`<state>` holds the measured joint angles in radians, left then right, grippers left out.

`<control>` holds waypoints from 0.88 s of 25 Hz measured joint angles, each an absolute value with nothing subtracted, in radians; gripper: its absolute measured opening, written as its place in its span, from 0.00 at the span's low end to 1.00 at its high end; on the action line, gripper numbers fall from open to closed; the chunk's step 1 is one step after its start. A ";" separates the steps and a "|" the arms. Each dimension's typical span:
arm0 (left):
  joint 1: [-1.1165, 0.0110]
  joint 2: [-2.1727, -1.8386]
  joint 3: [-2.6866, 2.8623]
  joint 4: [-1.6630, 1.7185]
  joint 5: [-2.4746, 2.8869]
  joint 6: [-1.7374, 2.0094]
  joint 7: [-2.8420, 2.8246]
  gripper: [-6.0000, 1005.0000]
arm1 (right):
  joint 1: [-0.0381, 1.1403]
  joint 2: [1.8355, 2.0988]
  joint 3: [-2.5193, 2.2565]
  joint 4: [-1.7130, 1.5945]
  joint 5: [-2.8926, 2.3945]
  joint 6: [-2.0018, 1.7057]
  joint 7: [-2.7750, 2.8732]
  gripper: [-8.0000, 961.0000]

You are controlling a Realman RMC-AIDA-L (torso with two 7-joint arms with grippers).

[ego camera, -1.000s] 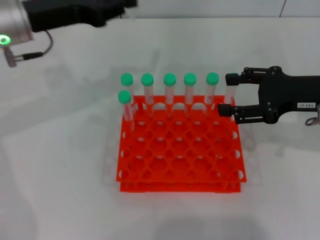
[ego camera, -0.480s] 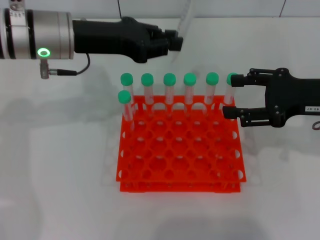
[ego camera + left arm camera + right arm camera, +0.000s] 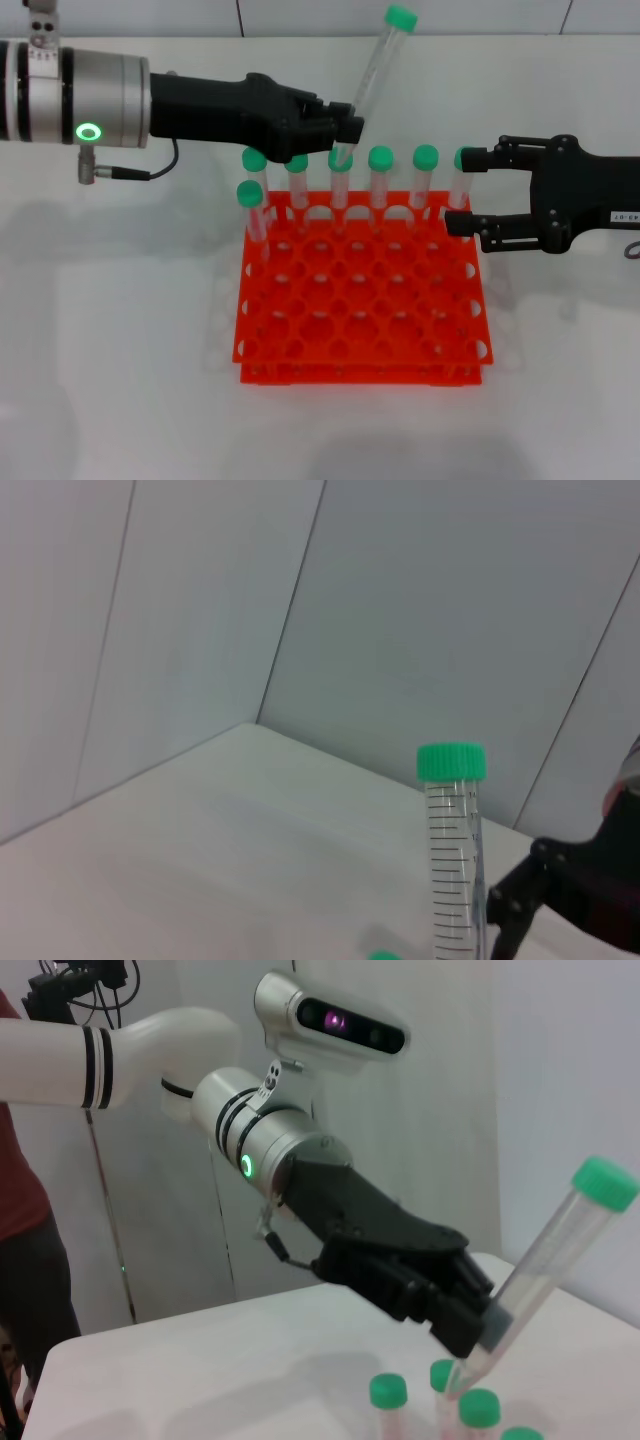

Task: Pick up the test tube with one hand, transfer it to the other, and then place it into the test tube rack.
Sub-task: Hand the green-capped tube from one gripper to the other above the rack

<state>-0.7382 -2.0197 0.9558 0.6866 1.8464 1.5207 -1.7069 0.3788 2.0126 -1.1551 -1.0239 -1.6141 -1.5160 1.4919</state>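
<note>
My left gripper [image 3: 350,130] is shut on the lower end of the test tube [image 3: 375,70], above the rack's back row. The tube leans up and to the right, green cap [image 3: 401,17] on top. It also shows in the left wrist view [image 3: 452,860] and the right wrist view [image 3: 540,1260], where the left gripper [image 3: 455,1325] pinches its base. The orange-red test tube rack [image 3: 360,372] lies in the middle of the table. My right gripper [image 3: 460,190] is open at the rack's back right corner, its fingers on either side of a racked tube [image 3: 462,175].
Several green-capped tubes [image 3: 380,180] stand in the rack's back row, and one more [image 3: 251,205] stands in the second row at the left. The rack's other holes hold nothing. White table surrounds the rack, with a wall behind.
My left arm has swung in from the upper left, bringing the tube over the back row. My right gripper drew back slightly to the right, then held still.
</note>
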 joint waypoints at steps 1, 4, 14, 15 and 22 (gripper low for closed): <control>-0.735 -2.017 0.956 0.687 1.848 1.524 -1.707 0.23 | 0.379 2.012 -1.155 -1.024 -1.611 -1.515 1.492 0.79; -0.725 -2.010 0.956 0.687 1.850 1.531 -1.707 0.23 | 0.380 2.012 -1.152 -1.025 -1.593 -1.507 1.490 0.78; -0.721 -2.006 0.957 0.693 1.872 1.547 -1.660 0.24 | 0.406 2.012 -1.141 -1.035 -1.543 -1.488 1.490 0.78; -0.722 -2.005 0.957 0.693 1.875 1.551 -1.652 0.24 | 0.408 2.012 -1.140 -1.035 -1.543 -1.487 1.490 0.78; -0.732 -1.997 0.955 0.707 1.913 1.563 -1.622 0.24 | 0.415 2.013 -1.134 -1.037 -1.542 -1.486 1.489 0.78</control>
